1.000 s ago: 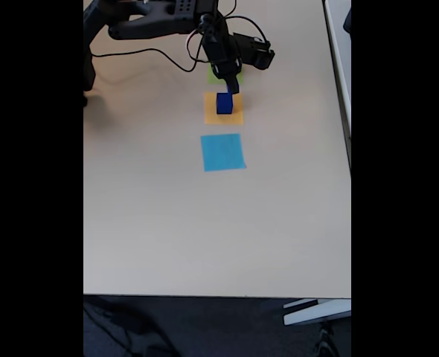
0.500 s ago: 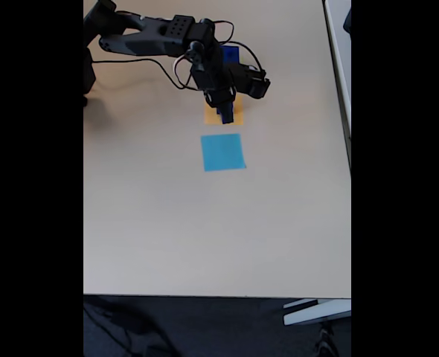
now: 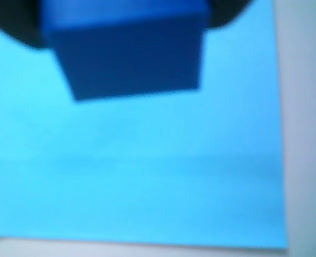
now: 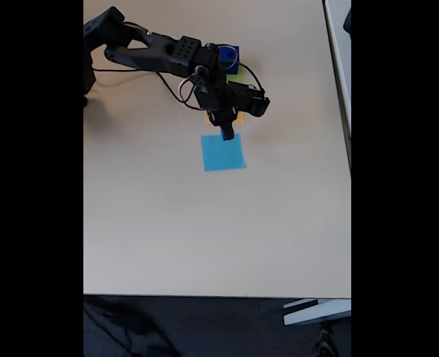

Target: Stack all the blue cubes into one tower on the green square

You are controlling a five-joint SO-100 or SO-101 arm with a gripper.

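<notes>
My end effector (image 4: pixel 225 134) hangs over the top edge of the light-blue square (image 4: pixel 223 152) in the fixed view, closed on a dark blue cube (image 3: pixel 128 51). In the wrist view that cube sits at the top of frame between my dark fingers (image 3: pixel 16 24), blurred, with the light-blue square (image 3: pixel 147 176) spread below it and pale tabletop (image 3: pixel 305 107) at the right. In the fixed view another blue cube (image 4: pixel 229 56) sits further back on the green square (image 4: pixel 236 74), mostly in plain view beside my arm. A sliver of orange square (image 4: pixel 238 117) shows just beside my wrist. Tabletop (image 4: pixel 204 223) is beige.
</notes>
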